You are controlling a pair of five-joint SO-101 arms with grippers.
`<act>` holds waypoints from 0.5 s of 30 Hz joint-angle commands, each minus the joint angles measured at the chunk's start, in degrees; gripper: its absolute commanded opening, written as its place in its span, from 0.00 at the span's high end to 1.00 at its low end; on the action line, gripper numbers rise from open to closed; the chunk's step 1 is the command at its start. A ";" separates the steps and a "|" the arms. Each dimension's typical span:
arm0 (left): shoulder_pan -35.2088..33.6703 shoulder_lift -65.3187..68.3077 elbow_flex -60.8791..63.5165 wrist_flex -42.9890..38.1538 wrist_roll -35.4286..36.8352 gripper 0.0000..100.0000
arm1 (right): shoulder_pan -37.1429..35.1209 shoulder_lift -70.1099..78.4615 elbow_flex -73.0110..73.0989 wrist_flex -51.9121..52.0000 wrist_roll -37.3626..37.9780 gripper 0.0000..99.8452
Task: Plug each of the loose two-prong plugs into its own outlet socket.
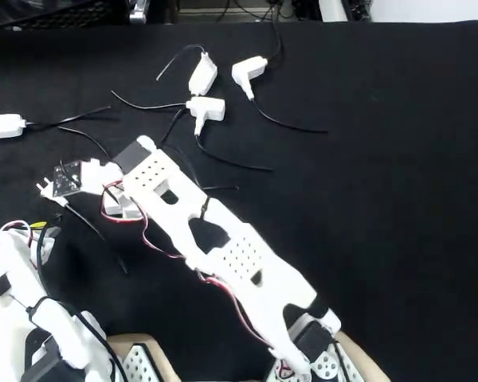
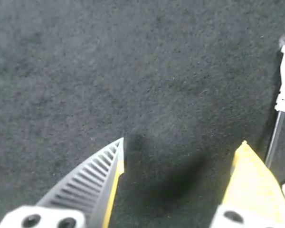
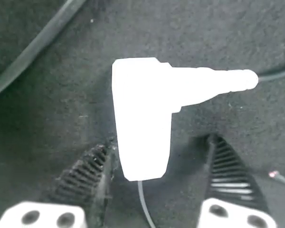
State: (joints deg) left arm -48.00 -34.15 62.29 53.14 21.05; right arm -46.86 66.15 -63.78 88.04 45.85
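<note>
White socket, plug seated in its side, inside wide right claw (image 3: 159, 143), ungripped; left claw (image 2: 183, 141) wide over counter (image 2: 85, 71); some plugs already seated.

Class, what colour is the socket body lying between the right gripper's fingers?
The socket is plain white; the right wrist view shows it best.

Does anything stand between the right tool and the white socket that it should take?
Nothing visible does. The white socket lies on the black cloth, its end between the open fingers of the right tool.
</note>
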 commanded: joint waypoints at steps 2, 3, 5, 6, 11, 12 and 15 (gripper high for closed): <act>-0.57 -1.49 -0.66 -0.88 -0.35 0.65 | -0.35 4.53 -13.67 2.64 -0.88 0.86; -0.57 -1.49 -0.66 -0.88 -0.35 0.65 | -0.26 5.76 -15.52 2.73 -1.14 0.90; -0.57 -1.49 -0.57 -0.88 -0.35 0.65 | -0.18 7.96 -19.12 3.78 -0.97 0.96; -0.57 -1.49 -0.57 -0.88 -0.35 0.65 | -0.18 8.57 -20.53 4.48 -0.97 0.99; -0.57 -1.49 -0.57 -0.88 -0.35 0.65 | 2.02 10.15 -29.23 8.44 -0.97 0.99; -0.57 -1.49 -0.48 -0.88 -0.35 0.65 | 3.25 10.15 -30.73 9.05 -0.97 0.99; -0.57 -1.49 -0.48 -0.88 -0.35 0.65 | 7.65 9.89 -32.13 9.05 -0.88 0.99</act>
State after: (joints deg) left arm -48.00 -34.15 62.29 53.14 21.05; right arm -43.60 77.23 -91.91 96.75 45.41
